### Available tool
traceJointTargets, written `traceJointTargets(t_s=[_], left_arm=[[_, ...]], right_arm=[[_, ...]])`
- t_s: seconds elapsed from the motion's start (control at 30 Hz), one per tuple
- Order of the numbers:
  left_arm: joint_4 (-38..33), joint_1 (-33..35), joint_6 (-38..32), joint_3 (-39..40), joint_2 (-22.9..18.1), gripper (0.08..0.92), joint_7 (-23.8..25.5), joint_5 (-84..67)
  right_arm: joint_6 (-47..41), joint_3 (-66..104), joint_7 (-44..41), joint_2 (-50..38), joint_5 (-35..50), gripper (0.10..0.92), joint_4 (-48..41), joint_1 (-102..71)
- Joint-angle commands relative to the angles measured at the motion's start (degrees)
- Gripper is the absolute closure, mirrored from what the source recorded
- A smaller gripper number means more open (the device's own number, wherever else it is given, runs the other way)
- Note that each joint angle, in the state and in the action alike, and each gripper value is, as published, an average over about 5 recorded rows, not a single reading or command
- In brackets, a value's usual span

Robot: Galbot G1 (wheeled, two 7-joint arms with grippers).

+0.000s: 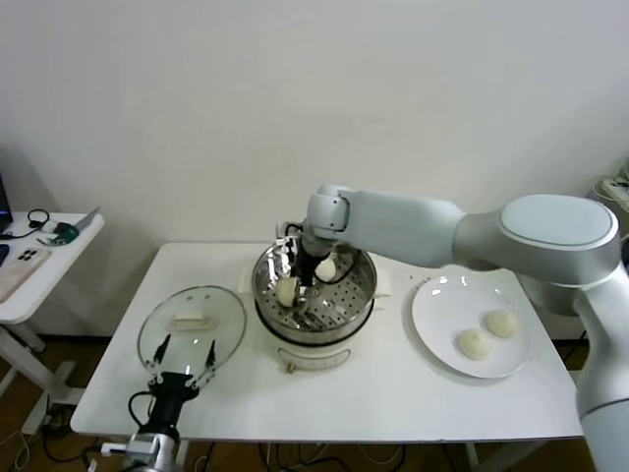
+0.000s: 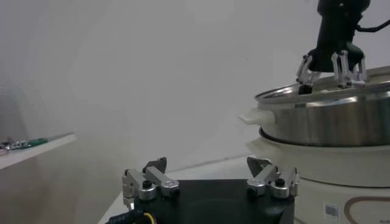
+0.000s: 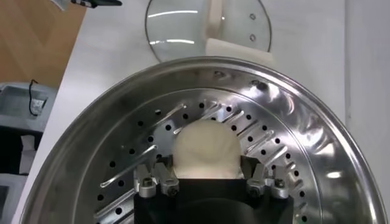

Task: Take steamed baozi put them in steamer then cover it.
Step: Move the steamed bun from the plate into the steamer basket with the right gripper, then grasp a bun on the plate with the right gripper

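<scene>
— Where's the right hand (image 1: 313,276) at?

— It's reaching down inside the steamer (image 1: 360,295), which is sitting mid-worktop (image 1: 393,393) on its white pot base. In its wrist view the fingers (image 3: 149,182) are standing on either side of a bun (image 3: 205,151), close against its flanks, and the bun is resting on the perforated floor. I can't quite tell how firmly the pads are pressing on that bun, if they are at all.

— How many buns are in the basket?

— Two, from the head view. One pale bun (image 1: 286,291) is lying on the robot's left side of the floor, and another (image 1: 326,267) is sitting just beside the hand, toward the back. The arm is covering part of the basket, so I can't say exactly which one matches the wrist picture.

— And the others?

— Two more buns (image 1: 474,343) are lying on the white plate (image 1: 442,295), to the right of the steamer, near each other but apart.

— The cover?

— The lid (image 1: 192,324) is lying flat on the worktop, left of the steamer, handle up.

— Left hand (image 1: 183,359)?

— It's hanging low at the near edge of the worktop, just by the lid's rim, fingers (image 2: 148,182) spread wide, holding nothing.
</scene>
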Motion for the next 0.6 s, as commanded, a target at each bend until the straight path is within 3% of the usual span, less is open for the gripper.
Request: traceJointTargets(t_s=[0.03, 0.27, 0.6], left_arm=[[0.09, 0.05, -0.06, -0.07, 0.04, 0.177, -0.02, -0.07], [-0.04, 0.00, -0.06, -0.23, 0.00, 0.177, -0.10, -0.08], [-0.39, -0.32, 0.27, -0.10, -0.11, 0.177, -0.16, -0.03]], right_arm=[[0.08, 0.29, -0.40, -0.07, -0.16, 0.214, 0.26, 0.11], [2.88, -0.01, -4.76, -5.72, 0.99, 0.203, 4.14, 6.52], [11.07, -9.92, -12.73, -26.52, -1.78, 0.203, 16.44, 23.43]])
